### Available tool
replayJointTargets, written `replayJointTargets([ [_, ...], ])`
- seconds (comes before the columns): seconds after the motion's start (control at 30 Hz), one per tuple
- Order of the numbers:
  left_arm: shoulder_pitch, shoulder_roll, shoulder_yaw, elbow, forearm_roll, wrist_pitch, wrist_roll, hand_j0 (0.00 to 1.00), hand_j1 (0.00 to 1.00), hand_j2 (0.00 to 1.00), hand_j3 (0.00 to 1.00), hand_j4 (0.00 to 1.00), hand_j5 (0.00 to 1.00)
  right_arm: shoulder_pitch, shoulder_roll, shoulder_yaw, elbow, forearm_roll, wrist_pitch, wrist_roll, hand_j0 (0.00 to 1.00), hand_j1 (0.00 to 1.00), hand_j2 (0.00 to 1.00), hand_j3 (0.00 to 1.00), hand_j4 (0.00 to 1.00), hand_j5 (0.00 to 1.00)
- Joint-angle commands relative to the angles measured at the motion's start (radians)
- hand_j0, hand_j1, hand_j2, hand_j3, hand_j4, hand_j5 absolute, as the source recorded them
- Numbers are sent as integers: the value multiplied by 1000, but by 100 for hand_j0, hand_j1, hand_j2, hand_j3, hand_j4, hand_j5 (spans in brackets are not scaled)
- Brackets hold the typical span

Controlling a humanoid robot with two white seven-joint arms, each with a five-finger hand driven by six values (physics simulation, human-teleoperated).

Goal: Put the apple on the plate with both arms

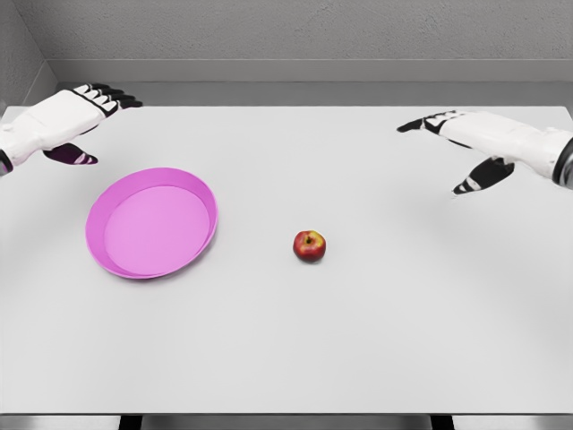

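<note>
Small red-yellow apple (309, 245) lies on white counter (376, 340), right of round pink plastic plate (208, 193), well apart from both robot hands: left robot hand (70, 115) & right robot hand (466, 134), fingers spread, empty.

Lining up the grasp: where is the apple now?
In the head view, the red apple sits on the white table just right of centre, beside the pink plate, not touching it.

Left arm (11, 143): cut off by the left picture edge at the wrist; nothing above the wrist shows.
Right arm (557, 154): cut off by the right picture edge just past the wrist.
Table (358, 340): left and right ends run out of the picture; only dark stubs of its supports show at the near edge.
Apple (310, 245): stem and skin markings too small to tell.
Plate (201, 193): underside hidden.
</note>
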Motion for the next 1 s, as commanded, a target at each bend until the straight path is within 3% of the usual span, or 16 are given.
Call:
replayJointTargets([
  [0.0,0,1,-2,-14,7,1,2,100,100,100,100,100,100,0,-36,-61,25,-5,-23,0,100,100,100,100,100,100],
  [0.1,-2,-16,-14,-60,0,1,-2,100,100,100,100,100,100,11,-23,-35,45,-5,-21,0,100,100,100,100,100,100],
  [0.23,-9,-57,-89,-223,9,1,-3,100,100,100,100,100,100,14,-23,-33,42,-3,-23,0,100,100,100,100,100,100],
  [0.3,-8,-93,-109,-307,20,1,-109,100,100,100,100,100,100,15,-23,-33,42,-5,-23,0,100,100,100,100,100,100],
  [0.43,-37,-108,-209,-413,35,1,-173,100,100,100,100,100,100,17,-28,-39,35,-5,-17,0,100,100,100,100,100,100],
  [0.77,-110,-266,-339,-419,50,1,-454,100,100,100,100,100,100,28,-25,-38,31,-5,-17,0,100,100,100,100,100,100],
  [0.97,-112,-298,-365,-402,53,1,-470,100,100,100,100,100,100,34,-25,-38,31,-5,-17,0,100,100,100,100,100,100],
])
